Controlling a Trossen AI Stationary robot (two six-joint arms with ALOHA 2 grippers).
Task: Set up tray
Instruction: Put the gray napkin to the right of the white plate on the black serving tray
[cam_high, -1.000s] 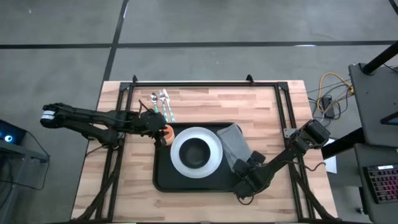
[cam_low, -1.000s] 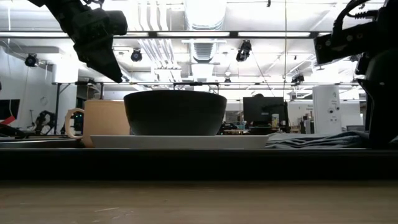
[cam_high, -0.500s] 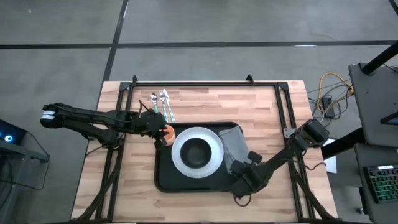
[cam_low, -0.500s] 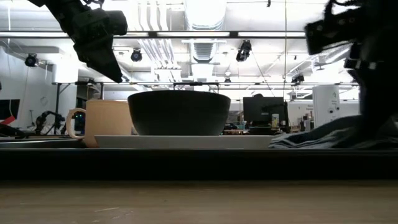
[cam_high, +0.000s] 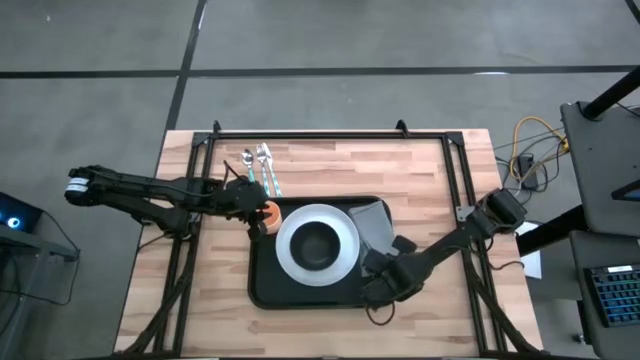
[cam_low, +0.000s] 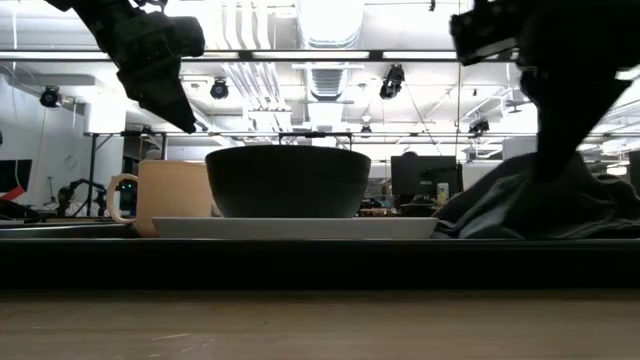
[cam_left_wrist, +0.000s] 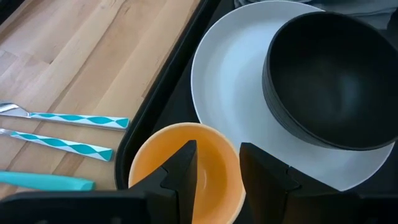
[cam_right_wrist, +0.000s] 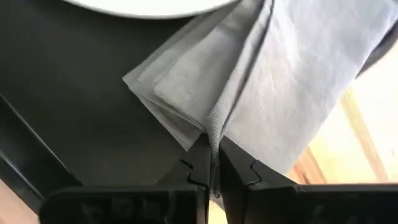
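Left gripper (cam_high: 262, 213) sits over the tray's left rim, above the orange mug (cam_high: 268, 212). From my left wrist view the fingers (cam_left_wrist: 183, 163) are parted, one above the mug's opening, one outside its rim toward the plate, nothing clamped. In the low view the gripper (cam_low: 160, 90) hangs above the mug (cam_low: 165, 196), clear of its top edge.

Far of that, cutlery (cam_high: 258, 167) with teal-patterned handles lies on bare wood, just off the tray's far-left corner. Open table to the left and along the far side.

Black tray (cam_high: 300, 295) is mid-table, toward the near side. White plate (cam_high: 340, 245) with a black bowl (cam_high: 314, 244) fills its middle; the mug is just beside the plate's left edge. Bare tray floor along the near rim.

Grey napkin (cam_high: 374, 222) lies at the tray's right end, tucked against the plate's right edge and draping over the right rim onto wood. Right gripper (cam_high: 378, 278) is at the near-right corner; the right wrist view shows the fingers (cam_right_wrist: 200, 163) pinched together on a fold of the napkin (cam_right_wrist: 249, 81), cloth bunched up there.
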